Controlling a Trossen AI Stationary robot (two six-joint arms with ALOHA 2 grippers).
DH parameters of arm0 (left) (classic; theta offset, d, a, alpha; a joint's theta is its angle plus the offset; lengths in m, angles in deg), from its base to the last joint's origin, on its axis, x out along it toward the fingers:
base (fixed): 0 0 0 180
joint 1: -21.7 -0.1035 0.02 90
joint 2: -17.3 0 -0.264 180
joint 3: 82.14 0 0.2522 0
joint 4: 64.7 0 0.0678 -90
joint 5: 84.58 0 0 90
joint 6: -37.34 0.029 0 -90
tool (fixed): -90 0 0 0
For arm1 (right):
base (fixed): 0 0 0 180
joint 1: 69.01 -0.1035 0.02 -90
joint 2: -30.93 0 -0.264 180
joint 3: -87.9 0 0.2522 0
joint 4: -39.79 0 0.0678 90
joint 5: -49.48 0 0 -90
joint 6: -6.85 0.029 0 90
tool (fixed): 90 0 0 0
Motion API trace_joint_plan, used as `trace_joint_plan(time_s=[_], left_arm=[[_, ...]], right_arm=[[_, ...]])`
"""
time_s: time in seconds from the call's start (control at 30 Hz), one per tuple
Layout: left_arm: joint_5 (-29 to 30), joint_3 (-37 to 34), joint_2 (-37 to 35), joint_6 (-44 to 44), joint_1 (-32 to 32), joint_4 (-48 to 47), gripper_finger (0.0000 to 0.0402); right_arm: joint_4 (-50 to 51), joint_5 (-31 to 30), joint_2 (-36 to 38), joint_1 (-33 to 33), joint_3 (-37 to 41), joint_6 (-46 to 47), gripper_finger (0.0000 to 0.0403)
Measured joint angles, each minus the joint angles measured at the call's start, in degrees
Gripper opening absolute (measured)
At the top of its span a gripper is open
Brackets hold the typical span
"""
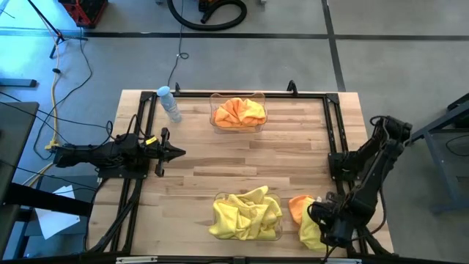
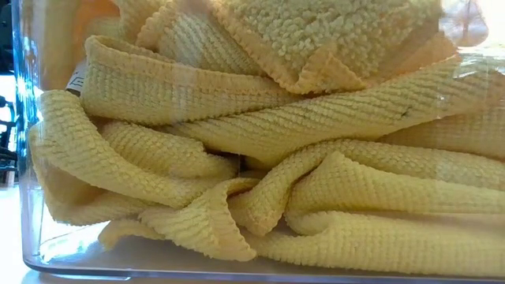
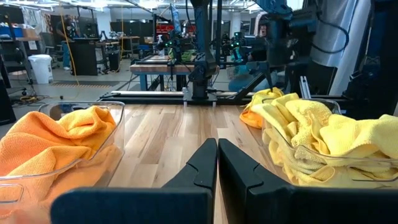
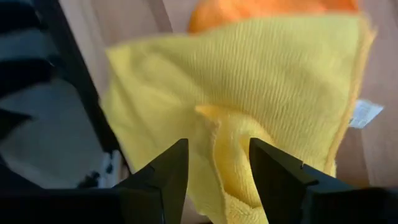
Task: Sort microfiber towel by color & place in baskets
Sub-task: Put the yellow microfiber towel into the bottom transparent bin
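Fingers of the right gripper [image 4: 214,180] stand parted astride a raised fold of the loose yellow towel [image 1: 309,235], which lies directly beneath it at the table's near right corner, beside an orange towel [image 1: 299,206]. The yellow-filled basket [image 1: 247,217] sits just to its left, so the right arm is nearer. Farther off, the left gripper [image 3: 217,163] waits clenched and empty; the orange basket [image 1: 238,114] is at the far edge.

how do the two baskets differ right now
The far basket holds only orange towels; the near basket holds only yellow towels. The near basket's pile spills over its rim, while the far basket's pile sits more contained. Both are clear plastic bins on the wooden table.
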State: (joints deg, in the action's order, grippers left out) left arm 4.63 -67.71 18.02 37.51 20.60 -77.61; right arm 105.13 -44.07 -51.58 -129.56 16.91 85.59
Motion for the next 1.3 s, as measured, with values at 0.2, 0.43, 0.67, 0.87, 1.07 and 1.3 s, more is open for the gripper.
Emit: trace_joint_plan(time_s=[0.2, 0.43, 0.67, 0.87, 1.07, 1.3], left_arm=[[0.0, 0.0, 0.0, 0.0, 0.0, 0.0, 0.0003], [0.0, 0.0, 0.0, 0.0, 0.0, 0.0, 0.0003], [0.0, 0.0, 0.0, 0.0, 0.0, 0.0, 0.0003], [0.0, 0.0, 0.0, 0.0, 0.0, 0.0, 0.0003], [0.0, 0.0, 0.0, 0.0, 0.0, 0.0, 0.0003], [0.0, 0.0, 0.0, 0.0, 0.0, 0.0, 0.0003]], right_arm=[[-0.6, 5.9, -4.4, 0.0, 0.0, -0.7, 0.0125], [-2.6, 2.7, -4.3, 0.0, -2.6, 4.0, 0.0017], [1.2, -18.8, -4.3, 0.0, -14.6, 4.9, 0.0005], [5.9, -41.9, -4.2, 0.0, -27.9, -1.2, 0.0003], [1.5, -61.9, -4.2, 0.2, -38.9, -20.9, 0.0002], [-16.1, -66.9, -4.2, 2.6, -45.6, -47.1, 0.0001]])
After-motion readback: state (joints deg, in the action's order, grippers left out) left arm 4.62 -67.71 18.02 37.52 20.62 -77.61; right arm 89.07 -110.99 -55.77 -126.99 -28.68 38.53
